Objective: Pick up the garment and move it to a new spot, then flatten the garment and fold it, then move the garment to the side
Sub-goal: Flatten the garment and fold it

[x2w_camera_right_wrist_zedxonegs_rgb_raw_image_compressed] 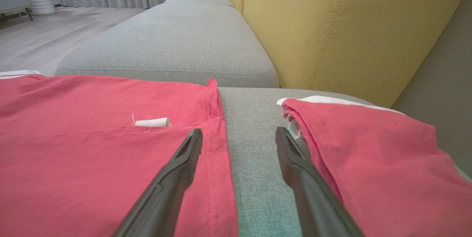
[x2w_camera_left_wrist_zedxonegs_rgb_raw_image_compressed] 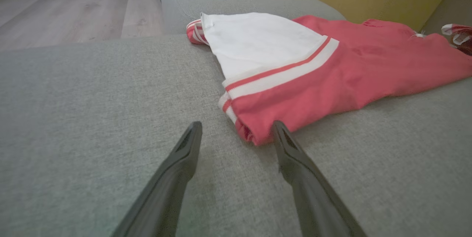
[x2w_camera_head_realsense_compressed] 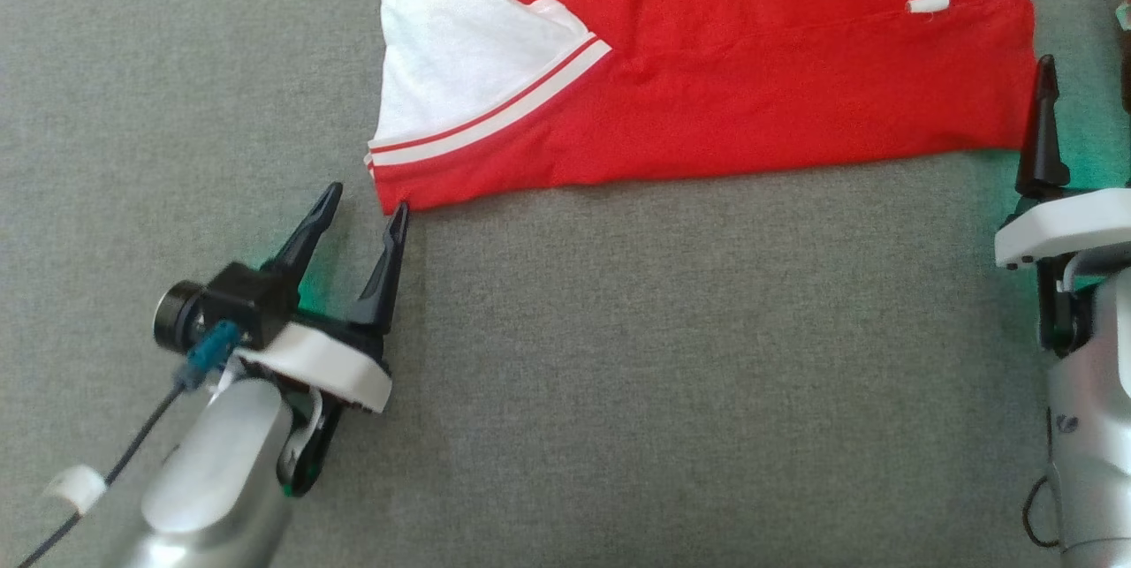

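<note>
- We see the garment, red with a white sleeve panel and red-and-white striped trim, lying folded and fairly flat on the grey sofa seat.
- Our left gripper sits at the garment's near left corner with its two fingers spread wide and nothing between them. One fingertip is right against the corner's edge — whether it touches the cloth, we cannot tell.
- Our right gripper is open too, and empty. In the right wrist view, one of its fingers lies over the garment's side hem, while the other lies along a second red garment just beside it.
- A strip of bare grey cushion separates the two garments.
- A small white tag pokes out near the right edge.
- Behind the seat we see the yellow backrest, and a wooden floor beyond the seat's far edge.
</note>
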Robot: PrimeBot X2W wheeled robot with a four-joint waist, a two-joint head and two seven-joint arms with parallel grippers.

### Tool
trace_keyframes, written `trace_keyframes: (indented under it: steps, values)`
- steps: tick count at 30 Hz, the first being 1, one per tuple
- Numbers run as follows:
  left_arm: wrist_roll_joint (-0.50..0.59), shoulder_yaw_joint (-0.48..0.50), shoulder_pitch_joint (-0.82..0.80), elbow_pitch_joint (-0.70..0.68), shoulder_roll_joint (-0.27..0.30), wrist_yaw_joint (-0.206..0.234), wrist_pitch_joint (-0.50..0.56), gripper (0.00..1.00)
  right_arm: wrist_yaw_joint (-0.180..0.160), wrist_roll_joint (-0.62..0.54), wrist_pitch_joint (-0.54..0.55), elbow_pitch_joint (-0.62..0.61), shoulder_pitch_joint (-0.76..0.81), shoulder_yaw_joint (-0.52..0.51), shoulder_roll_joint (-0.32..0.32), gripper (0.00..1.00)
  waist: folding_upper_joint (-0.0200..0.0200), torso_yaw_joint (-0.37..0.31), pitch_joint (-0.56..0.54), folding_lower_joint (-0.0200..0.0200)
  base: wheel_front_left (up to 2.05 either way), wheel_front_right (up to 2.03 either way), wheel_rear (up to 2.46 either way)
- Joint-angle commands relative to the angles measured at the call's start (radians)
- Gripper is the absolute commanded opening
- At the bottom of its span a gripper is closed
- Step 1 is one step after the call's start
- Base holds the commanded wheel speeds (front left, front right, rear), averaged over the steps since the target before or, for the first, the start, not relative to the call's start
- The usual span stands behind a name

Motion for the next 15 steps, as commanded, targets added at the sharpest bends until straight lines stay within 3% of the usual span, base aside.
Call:
trace_keyframes:
  steps: [1,9,10,11,12,13,14,15]
  values:
    - [-0.019,0.043,-0.053,-0.005,0.011,-0.005,0.007,1.00,-0.001,0.010,-0.011,-0.033,0.009,0.022,0.000,1.00,-0.0001,-0.001,0.004,0.0001,0.00,0.00,0.00]
    - [-0.049,0.030,-0.087,0.074,-0.012,-0.015,0.069,1.00,-0.001,0.016,-0.011,-0.030,0.015,0.025,0.004,1.00,-0.0001,-0.010,0.008,0.0001,0.00,0.00,0.00]
    - [-0.050,0.022,-0.088,0.083,-0.011,-0.019,0.084,0.86,-0.001,0.016,-0.011,-0.029,0.017,0.026,0.004,1.00,-0.0001,-0.011,0.007,0.0001,0.00,0.00,0.00]
    - [-0.055,0.017,-0.087,0.090,-0.013,-0.023,0.100,0.40,-0.001,0.017,-0.011,-0.028,0.018,0.026,0.004,1.00,-0.0001,-0.012,0.006,0.0001,0.00,0.00,0.00]
    - [-0.059,0.010,-0.086,0.093,-0.013,-0.027,0.114,0.13,-0.001,0.017,-0.011,-0.026,0.019,0.026,0.003,1.00,-0.0001,-0.013,0.004,0.0001,0.00,0.00,0.00]
    - [-0.059,0.010,-0.086,0.093,-0.013,-0.027,0.114,0.13,-0.001,0.017,-0.011,-0.026,0.019,0.026,0.003,1.00,-0.0001,-0.013,0.004,0.0001,0.00,0.00,0.00]
    - [-0.065,0.002,-0.083,0.095,-0.014,-0.034,0.129,0.00,-0.001,0.018,-0.011,-0.021,0.020,0.027,0.003,1.00,-0.0001,-0.013,0.002,0.0001,0.00,0.00,0.00]
    - [-0.072,-0.004,-0.079,0.093,-0.014,-0.039,0.140,0.00,-0.001,0.021,-0.011,-0.013,0.022,0.028,0.003,1.00,-0.0001,-0.013,-0.001,0.0001,0.00,0.00,0.00]
